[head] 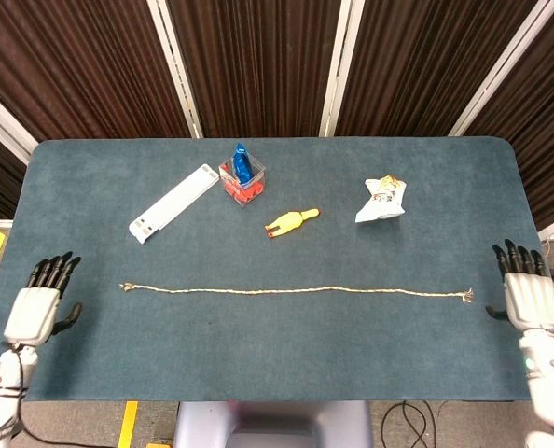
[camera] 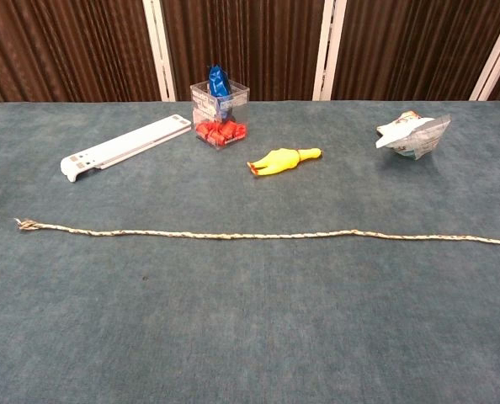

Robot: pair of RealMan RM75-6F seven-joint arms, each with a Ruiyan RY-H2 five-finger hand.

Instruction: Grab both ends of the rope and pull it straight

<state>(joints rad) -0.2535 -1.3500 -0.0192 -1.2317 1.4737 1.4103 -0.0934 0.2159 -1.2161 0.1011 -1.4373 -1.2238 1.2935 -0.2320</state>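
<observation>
We see the rope lying flat on the blue table, stretched in a nearly straight line from left to right. Its left end has a small knot, and its right end looks a little frayed.

Our left hand is off to the left of the rope, near the table's edge. Its fingers are spread apart and it holds nothing. It does not touch the rope. Our right hand is at the far right edge, just beside the rope's right end but apart from it. Its fingers are spread too, and it holds nothing. (The chest view shows no hands at all, only the rope running across and out the right side.)

Behind the rope, farther back on the table, we see a long white bar lying at a slant. Next to it stands a clear box with red bits inside and something blue sticking up. A yellow rubber chicken lies near the middle. A crumpled bag sits to the right.
</observation>
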